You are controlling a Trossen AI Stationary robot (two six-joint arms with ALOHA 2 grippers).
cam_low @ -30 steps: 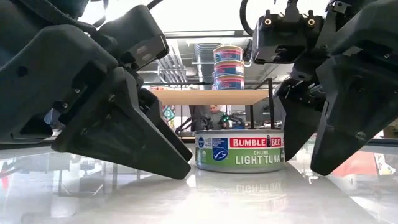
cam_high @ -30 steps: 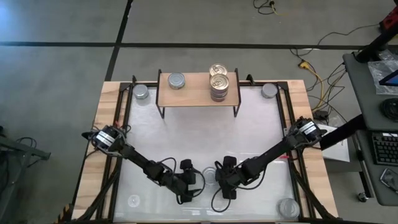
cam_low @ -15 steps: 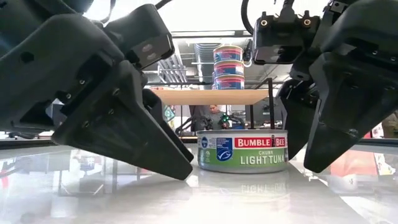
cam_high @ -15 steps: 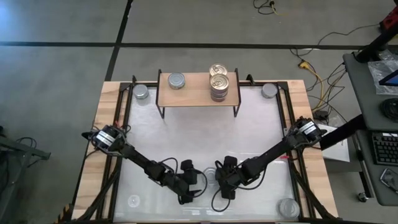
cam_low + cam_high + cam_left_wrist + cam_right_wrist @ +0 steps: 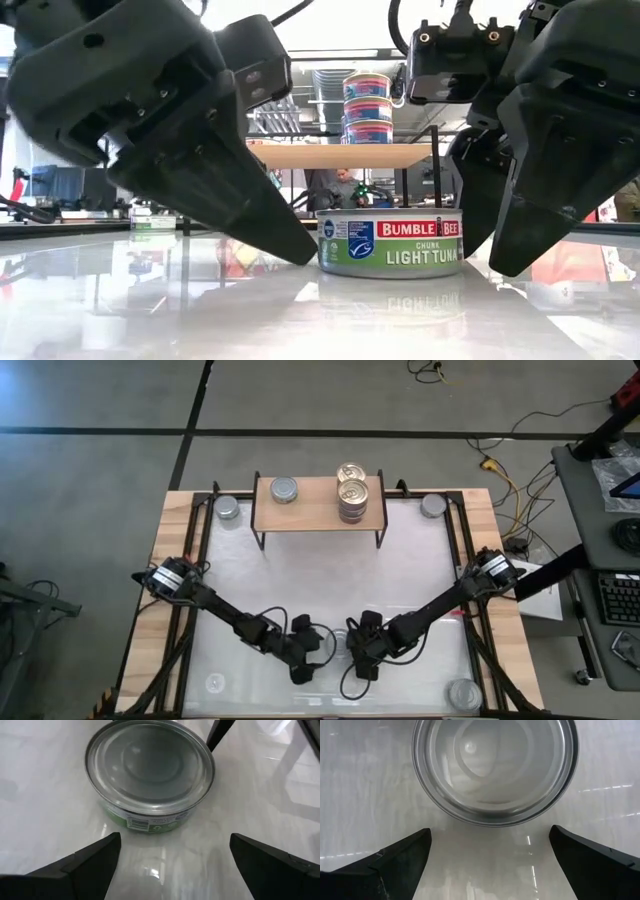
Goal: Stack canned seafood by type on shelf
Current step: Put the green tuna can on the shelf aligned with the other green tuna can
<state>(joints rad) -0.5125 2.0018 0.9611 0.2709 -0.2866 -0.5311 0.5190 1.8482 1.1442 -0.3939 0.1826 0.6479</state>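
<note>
A short tin with a silver-grey lid and a green tuna label [image 5: 390, 243] stands on its base on the white tabletop near the front, also seen in the high view as the tin [image 5: 336, 643]. My left gripper [image 5: 175, 857] is open just to its left, its fingers short of the tin. My right gripper [image 5: 490, 855] is open just to the tin's right, fingers likewise clear. On the wooden shelf [image 5: 315, 510] at the far side stand a stack of gold-lidded tins [image 5: 351, 490] and a single silver-lidded tin [image 5: 284, 489].
Single tins stand near the table's corners: far left [image 5: 228, 508], far right [image 5: 432, 505], near left [image 5: 213, 682] and near right [image 5: 463, 693]. The wooden table rim [image 5: 165, 610] runs around the white top. The room between the shelf and the grippers holds nothing.
My left gripper has rolled about its wrist and tipped up a little beside the tin, keeping its place and staying open. My right gripper has kept still and open.
</note>
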